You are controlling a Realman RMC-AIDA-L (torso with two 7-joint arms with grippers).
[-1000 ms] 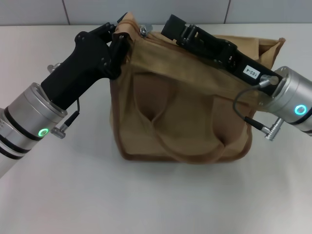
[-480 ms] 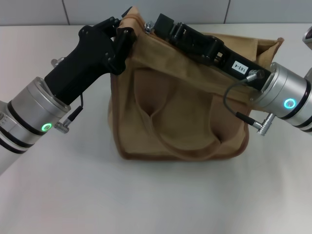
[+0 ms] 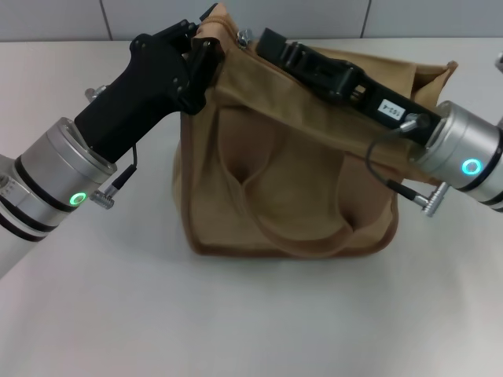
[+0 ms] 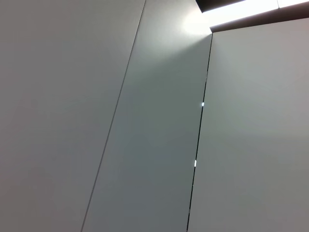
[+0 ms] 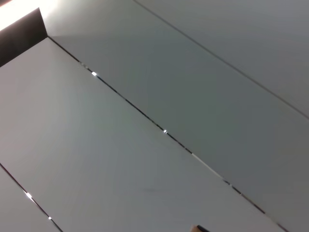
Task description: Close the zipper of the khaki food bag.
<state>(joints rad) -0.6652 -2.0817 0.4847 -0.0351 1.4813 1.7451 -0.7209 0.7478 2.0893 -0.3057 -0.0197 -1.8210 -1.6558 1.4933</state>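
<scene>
1. The khaki food bag [image 3: 287, 169] stands upright on the white counter [image 3: 236, 314] in the middle of the head view, its front pockets and one looped handle facing the camera.
2. The left end effector [image 3: 203, 56] is at the bag's top left corner, its dark fingers clamped on the fabric there and holding that end up and taut.
3. The right end effector [image 3: 263, 41] lies along the top of the bag with its tip just beside the small silver pull of the zipper [image 3: 244, 36], near the left corner. Its fingers are not clamped on the pull, but whether they are together or apart, I cannot tell.
4. With the pull this close to the left end, the closing run has yet to start, in my judgement. Nearly the whole zip, rightward from the pull, is left to close. The far right end of the top is bunched and partly hidden, so I cannot see the line along its whole length.
5. Against the picture a second ago, the right arm is about where it was along the top and the pull is still near the left corner. The left arm has risen slightly and the corner it holds stands higher.
6. Both wrist views show only grey wall panels.
</scene>
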